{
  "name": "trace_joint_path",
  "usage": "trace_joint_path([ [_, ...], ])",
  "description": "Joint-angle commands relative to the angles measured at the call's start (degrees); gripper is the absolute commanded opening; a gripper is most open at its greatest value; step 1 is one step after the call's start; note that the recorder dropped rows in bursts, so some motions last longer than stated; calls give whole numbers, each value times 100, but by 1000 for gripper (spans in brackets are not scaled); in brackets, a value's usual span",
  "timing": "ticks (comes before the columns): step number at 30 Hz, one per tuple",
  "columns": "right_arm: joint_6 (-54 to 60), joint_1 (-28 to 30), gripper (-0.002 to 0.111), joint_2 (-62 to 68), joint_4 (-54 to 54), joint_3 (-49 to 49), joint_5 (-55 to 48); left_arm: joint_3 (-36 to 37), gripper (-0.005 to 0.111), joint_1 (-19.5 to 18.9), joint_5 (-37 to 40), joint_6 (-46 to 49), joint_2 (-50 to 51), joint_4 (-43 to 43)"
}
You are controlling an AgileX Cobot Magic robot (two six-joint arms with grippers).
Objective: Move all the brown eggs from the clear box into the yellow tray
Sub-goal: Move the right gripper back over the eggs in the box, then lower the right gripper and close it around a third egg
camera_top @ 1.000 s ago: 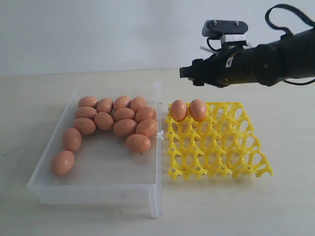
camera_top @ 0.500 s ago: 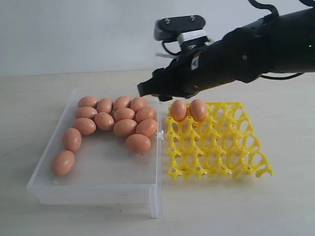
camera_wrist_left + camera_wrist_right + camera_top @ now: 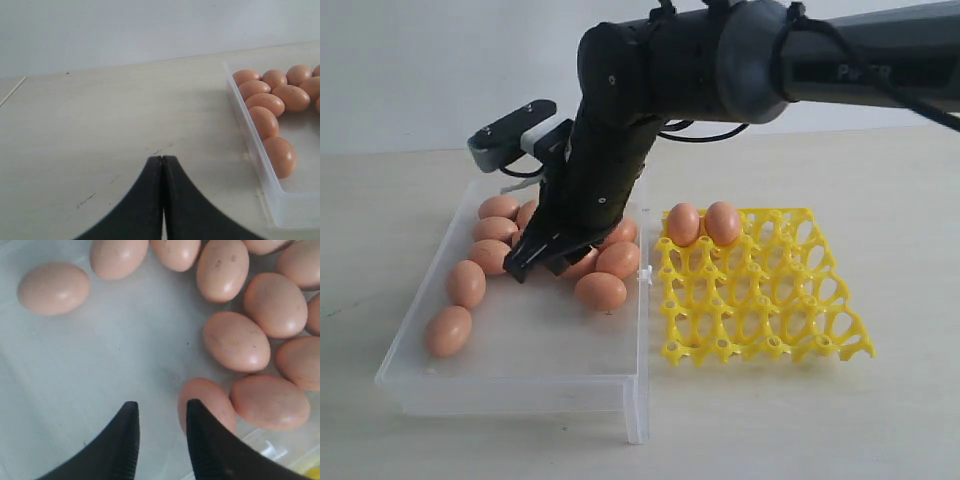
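- The right arm (image 3: 650,90) crosses the exterior view and covers the middle of the cluster of brown eggs (image 3: 466,283) in the clear box (image 3: 510,385), so those beneath it cannot be counted.
- The right fingers (image 3: 533,258) hang low over the box floor with a narrow gap between them and nothing in it. In the right wrist view one finger is just beside an egg; contact is unclear.
- The left fingers (image 3: 162,172) are pressed together, holding nothing, over the bare bench (image 3: 90,125) outside the box wall. That view cuts the box off.
- The yellow tray (image 3: 770,300) sits just beside the box wall with the clasp and holds two eggs (image 3: 683,224) in its far row.
- The box floor lies bare toward the near wall.
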State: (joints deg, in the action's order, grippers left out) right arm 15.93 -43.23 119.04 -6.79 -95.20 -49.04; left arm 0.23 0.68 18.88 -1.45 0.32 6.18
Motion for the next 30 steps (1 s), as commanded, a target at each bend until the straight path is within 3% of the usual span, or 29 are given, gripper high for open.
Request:
trace_joint_path([
  [1, 278, -11, 54, 294, 485, -122, -267, -23, 0, -7, -79, -25, -32, -16],
  [2, 405, -11, 61, 375, 606, -122, -257, -23, 0, -7, -79, -25, -32, -16],
  [4, 518, -11, 64, 499, 870, -122, -152, -23, 0, -7, -79, -25, -32, -16],
  [9, 998, -11, 63, 654, 928, -122, 4, -23, 0, -7, -79, -25, -32, -16],
  [30, 1102, -11, 61, 1110, 862, -122, 259, -23, 0, -7, -79, -25, -32, -16],
])
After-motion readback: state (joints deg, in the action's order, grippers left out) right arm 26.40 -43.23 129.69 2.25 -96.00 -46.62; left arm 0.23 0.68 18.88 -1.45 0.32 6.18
